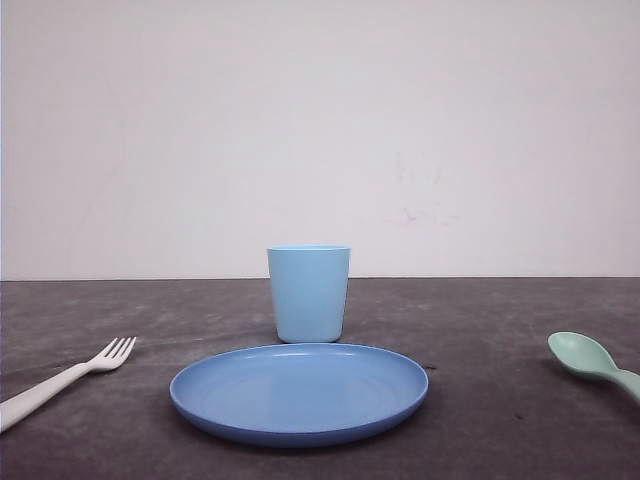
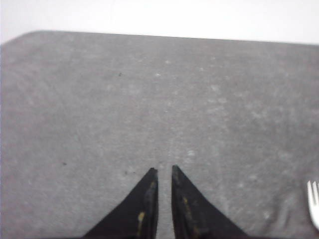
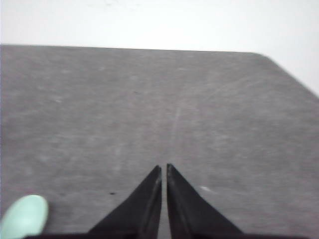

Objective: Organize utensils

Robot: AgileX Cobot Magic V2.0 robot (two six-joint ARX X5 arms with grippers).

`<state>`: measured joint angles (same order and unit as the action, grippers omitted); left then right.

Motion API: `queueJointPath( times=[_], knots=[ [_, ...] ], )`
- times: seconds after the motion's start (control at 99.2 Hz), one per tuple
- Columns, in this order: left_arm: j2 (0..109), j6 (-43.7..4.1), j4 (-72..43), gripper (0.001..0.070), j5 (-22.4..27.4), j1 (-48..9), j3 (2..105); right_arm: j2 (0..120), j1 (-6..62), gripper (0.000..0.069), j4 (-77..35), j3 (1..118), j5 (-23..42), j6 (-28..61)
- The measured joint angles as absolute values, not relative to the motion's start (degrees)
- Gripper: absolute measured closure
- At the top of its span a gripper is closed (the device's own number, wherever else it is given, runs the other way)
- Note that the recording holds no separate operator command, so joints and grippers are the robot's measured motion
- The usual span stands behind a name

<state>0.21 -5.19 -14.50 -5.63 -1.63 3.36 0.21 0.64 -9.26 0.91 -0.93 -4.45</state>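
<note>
A white fork (image 1: 60, 382) lies on the dark table at the front left, tines pointing toward the plate. A mint-green spoon (image 1: 590, 358) lies at the front right, bowl toward the middle. In the left wrist view my left gripper (image 2: 165, 169) hovers over bare table, jaws shut with a thin slit and nothing between them; the fork's tines (image 2: 313, 201) peek in at the frame's edge. In the right wrist view my right gripper (image 3: 164, 166) is shut and empty over bare table, with the spoon's bowl (image 3: 25, 215) off to its side.
A round blue plate (image 1: 300, 432) sits at the front centre with a light blue cup (image 1: 309, 293) upright just behind it. A white wall stands behind the table's far edge. Bare dark tabletop (image 1: 500, 320) lies around the plate.
</note>
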Motion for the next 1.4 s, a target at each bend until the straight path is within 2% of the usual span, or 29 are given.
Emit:
queueJointPath(
  times=[0.121,0.363,0.474,0.676,0.837,1.049,1.24,1.281,1.311,1.402],
  knots=[
    [0.2,-10.0,-14.5,0.0685,-5.6,-1.6,3.4,0.2,0.6,0.0674,-9.0,0.9,-3.4,-9.2],
    [0.2,-15.6,-11.5,0.0685,-5.6,-1.6,2.7,0.2,0.6,0.0674,-4.6,0.9,-3.5,-15.9],
    [0.4,-17.4,-11.1,0.0685,-3.6,-1.6,3.0,0.2,0.6,0.0681,-1.1,1.0,-3.5,-21.1],
    [7.1,-20.2,-12.1,0.0685,-3.1,-1.6,11.5,5.0,0.6,0.0683,-3.8,8.6,-3.0,-26.9],
    [19.8,-19.3,-14.2,0.0685,-1.4,-1.6,24.7,16.7,0.6,0.0683,-11.4,23.0,-3.1,-23.9],
    [38.9,-13.2,-27.7,0.0685,0.2,-1.8,44.2,34.2,0.7,0.0683,-26.5,42.3,-3.2,-12.9],
    [47.2,-9.0,-33.5,0.0684,1.6,-4.1,49.0,43.0,3.2,0.0681,-33.0,47.8,-5.0,-7.0],
    [48.1,-8.6,-34.0,0.0673,2.0,-4.8,49.0,43.9,3.9,0.0660,-33.3,47.8,-5.9,-6.7],
    [48.6,-8.4,-34.4,0.0652,2.2,-5.2,49.0,44.5,4.3,0.0618,-33.5,47.8,-6.3,-6.4],
    [49.9,-8.1,-34.8,0.0534,2.7,-6.7,49.0,45.8,5.7,0.0420,-33.6,47.8,-6.5,-6.5]
  ],
)
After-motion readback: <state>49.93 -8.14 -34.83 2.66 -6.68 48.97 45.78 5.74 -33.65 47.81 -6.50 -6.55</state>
